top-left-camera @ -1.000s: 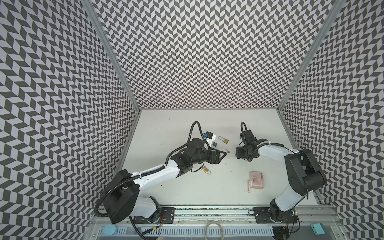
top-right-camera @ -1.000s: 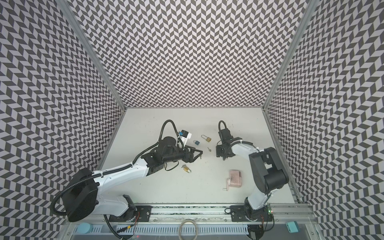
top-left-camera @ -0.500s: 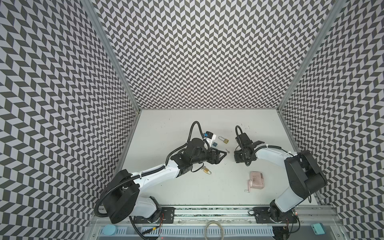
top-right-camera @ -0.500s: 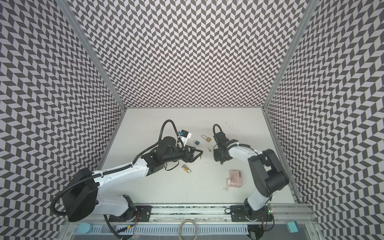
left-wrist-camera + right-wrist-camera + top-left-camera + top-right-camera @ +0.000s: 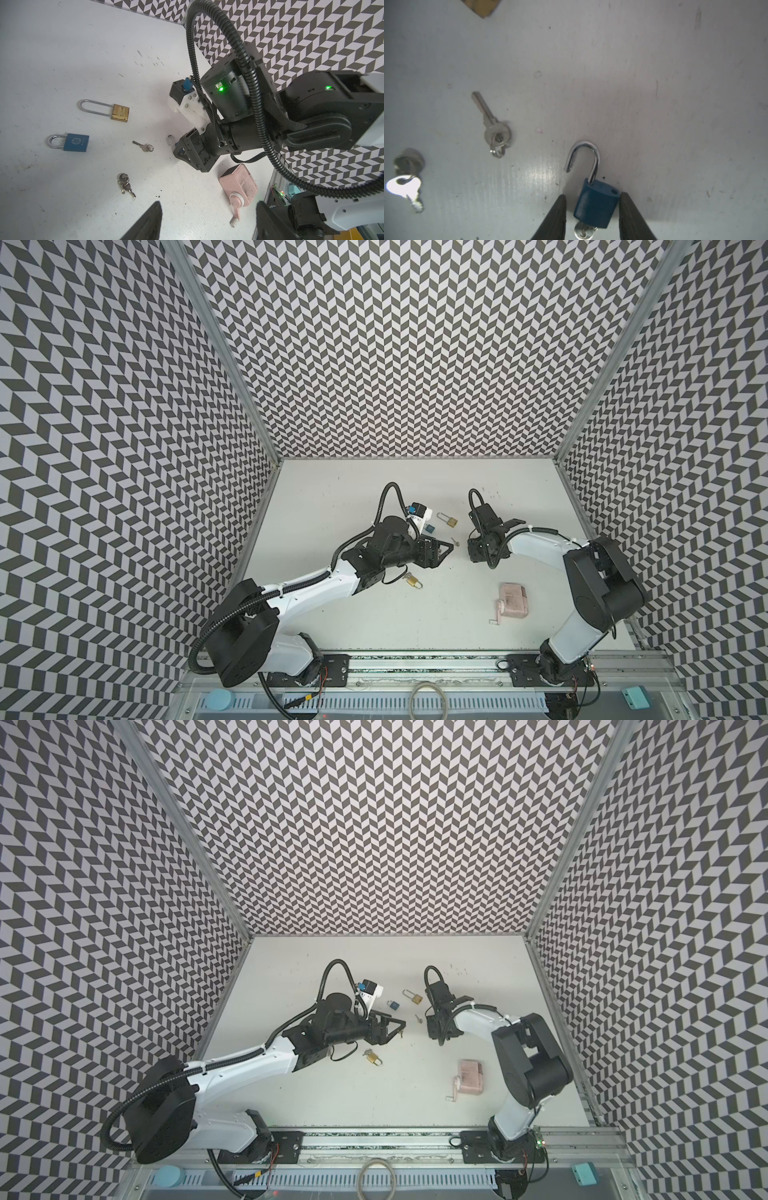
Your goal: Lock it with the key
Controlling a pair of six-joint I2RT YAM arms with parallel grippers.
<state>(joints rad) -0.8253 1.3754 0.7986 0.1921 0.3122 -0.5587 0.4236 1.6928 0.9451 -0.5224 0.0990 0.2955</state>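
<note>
Black-and-white chevron walls (image 5: pixel 395 344) enclose a scuffed white tabletop (image 5: pixel 332 497) on three sides

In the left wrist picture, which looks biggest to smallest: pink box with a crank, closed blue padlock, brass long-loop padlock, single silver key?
1. Pink box with a crank, though maybe nearest the camera.
2. Brass long-loop padlock and closed blue padlock: about alike.
3. Single silver key.

Pink crank box (image 5: pixel 514 600), teal disc (image 5: pixel 219 699), grey cable loop (image 5: pixel 429 684)
</note>
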